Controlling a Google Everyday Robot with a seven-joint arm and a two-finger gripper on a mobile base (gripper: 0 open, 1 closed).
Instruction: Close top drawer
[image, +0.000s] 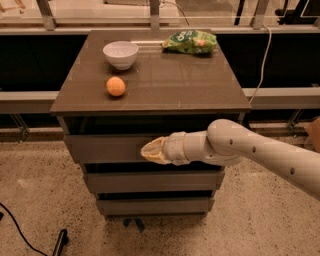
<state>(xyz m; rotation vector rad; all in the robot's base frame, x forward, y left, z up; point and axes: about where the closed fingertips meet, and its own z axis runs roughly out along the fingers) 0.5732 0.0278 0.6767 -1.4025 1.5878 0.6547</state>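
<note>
pincer (148, 151) against top drawer (102, 148) front, drawer nearly closed

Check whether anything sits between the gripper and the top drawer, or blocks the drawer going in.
Nothing visible. The gripper is right at the top drawer's front panel. Nothing pokes out of the dark gap above it. The bowl, orange and green bag sit on the cabinet top, clear of the path.
</note>
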